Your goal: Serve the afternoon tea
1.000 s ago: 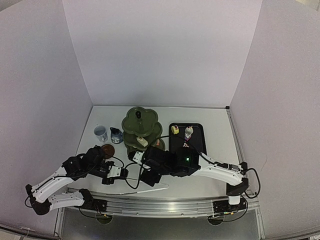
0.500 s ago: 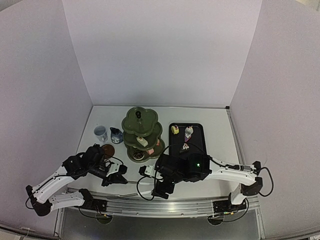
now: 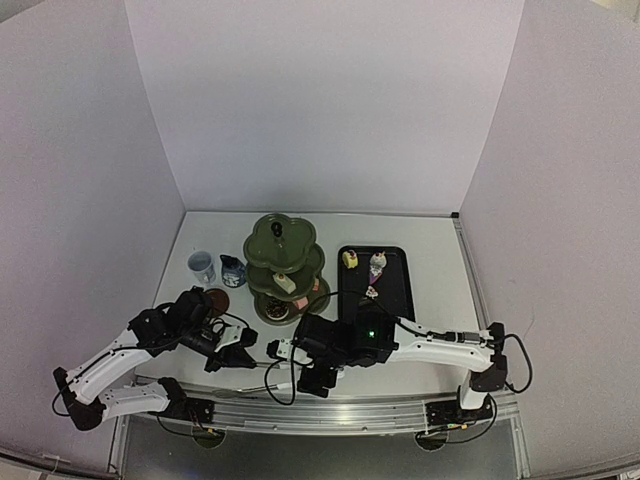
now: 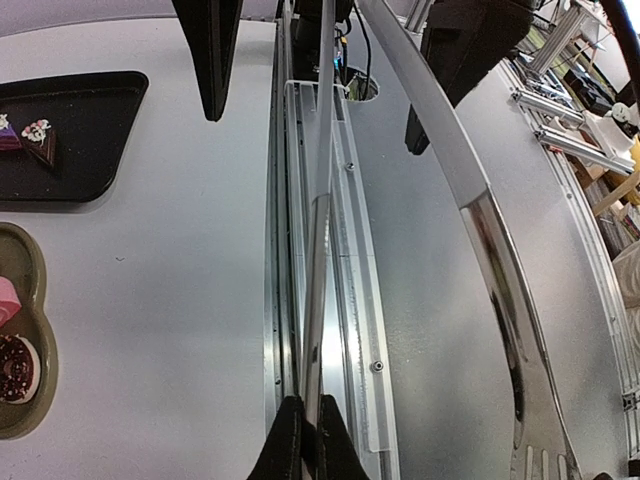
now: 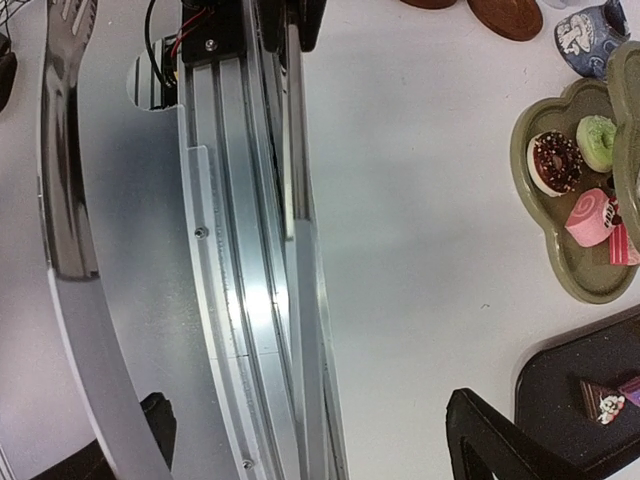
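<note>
Room: three plain lilac walls (image 3: 320, 100) box in a white table (image 3: 435, 245); aluminium rail (image 3: 340, 408) runs along the near edge.
Stand: dark green stand (image 3: 283, 243) with three scalloped tiers, upright at back-centre, just left of the black tray (image 3: 397, 265).
Bottom tier: chocolate doughnut (image 5: 553, 162), green round pastry (image 5: 598, 142) and pink swirl roll (image 5: 590, 218), close together.
Middle tier: one pale pastry (image 3: 285, 283).
On tray: yellow pastry (image 3: 350, 258), white-topped pastry (image 3: 377, 263), chocolate wedge (image 5: 600, 400).
Cup: pale blue cup (image 3: 201, 266), left of the stand.
Jug: dark blue jug (image 3: 232, 270), between cup and stand, just beside the cup.
Saucers: two brown saucers (image 5: 512, 16), side by side in front of the jug, near the left arm.
Left gripper (image 4: 302, 430): pinched tight on one thin arm of the metal tongs (image 4: 470, 190), over the rail.
Right gripper (image 5: 307, 398): fingers spread wide, straddling both tong arms; contact cannot be told.
Edges: tongs lie along the near table edge; both grippers face each other there.
Open room: bare white tabletop between stand and rail, and right of the tray up to the wall.
</note>
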Available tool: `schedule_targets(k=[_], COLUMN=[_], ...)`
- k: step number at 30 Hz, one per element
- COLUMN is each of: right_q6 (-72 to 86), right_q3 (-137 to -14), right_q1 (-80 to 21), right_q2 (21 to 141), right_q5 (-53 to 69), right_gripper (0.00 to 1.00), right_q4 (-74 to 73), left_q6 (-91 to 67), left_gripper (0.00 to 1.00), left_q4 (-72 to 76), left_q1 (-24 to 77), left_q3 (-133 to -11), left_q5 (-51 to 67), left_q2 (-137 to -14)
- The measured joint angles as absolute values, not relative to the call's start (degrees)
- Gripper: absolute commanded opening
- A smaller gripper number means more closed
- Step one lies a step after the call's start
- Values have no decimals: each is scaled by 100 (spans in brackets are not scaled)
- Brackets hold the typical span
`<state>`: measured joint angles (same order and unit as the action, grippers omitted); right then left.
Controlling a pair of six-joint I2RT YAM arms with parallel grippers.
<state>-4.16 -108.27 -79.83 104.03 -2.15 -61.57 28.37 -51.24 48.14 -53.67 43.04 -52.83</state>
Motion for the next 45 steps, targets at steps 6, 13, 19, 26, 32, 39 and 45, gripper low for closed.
schedule_targets(k=[6,13,19,26,32,39,45], right_q6=[-531,-408,-238,-45,66,96,39], right_q3=[-10954,-10973,-10973,-10973,-10971,-10914,-10599], right_q1=[-7994,-8011,-7977,-7872,-7803,-7775,-7745], right_q2=[10458,10529,10564,10567,10567,10564,10468], right_q5=[-146,47,149,329,499,633,768], right_gripper=[58,52,41,35,15,0,0], right_q4=[-6110,-6004,-5953,-5869,-5824,-5758,-5481], left_q6=[2974,3413,3632,3769,3891,3966,3929], left_gripper=[0,0,0,0,0,0,34], left_q4=[-5107,-5201,-5257,-5281,-5318,-5385,-5396], left_q1=[4792,4753,4742,4721,4720,4718,4741], left_q3=[-5400,-5443,-5443,-5443,-5443,-5443,-5443], left_q5=[4293,4092,4005,3966,3969,3991,3873], left_q2=[-5290,-5285,-5246,-5193,-5147,-5140,-5145])
